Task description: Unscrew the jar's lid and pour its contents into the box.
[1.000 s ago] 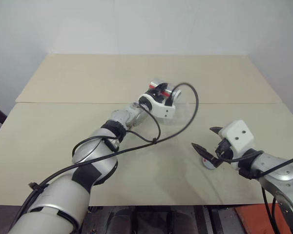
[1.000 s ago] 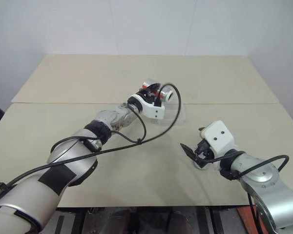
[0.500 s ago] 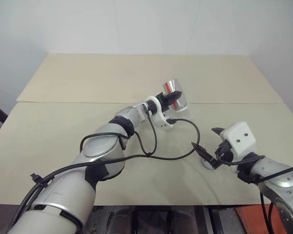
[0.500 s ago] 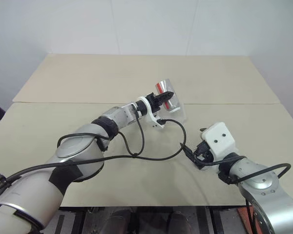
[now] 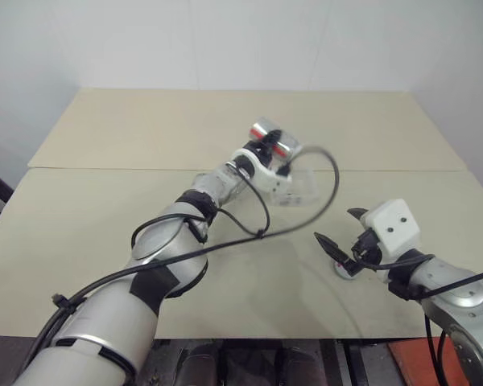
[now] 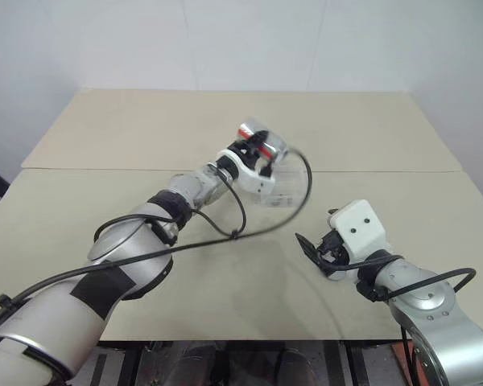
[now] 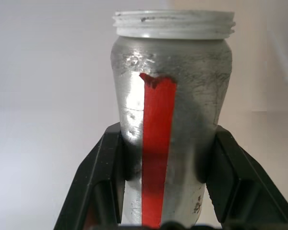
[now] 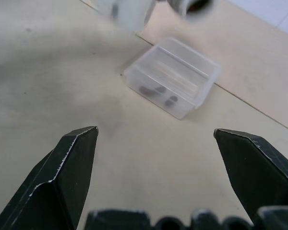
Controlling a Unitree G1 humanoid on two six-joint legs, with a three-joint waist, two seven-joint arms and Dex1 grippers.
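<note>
Lower right of frame: your right gripper (image 5: 339, 235) stands spread and empty above the small grey round lid (image 5: 343, 268). Mid-frame, dark bits (image 8: 158, 91) lie in the clear plastic box (image 8: 173, 76). Your left gripper (image 5: 266, 150) pinches the lidless silvery red-striped jar (image 7: 170, 115); tip it fully over the box.

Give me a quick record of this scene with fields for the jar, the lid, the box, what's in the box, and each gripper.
jar: lid off, threaded mouth bare, held above the table over the box
lid: lying on the table beneath the right gripper
box: clear tray on the table
contents: a few dark bits inside the box
left gripper: shut on the jar, fingers on either side of its body
right gripper: open, holding nothing, above the lid
table: beige top
</note>
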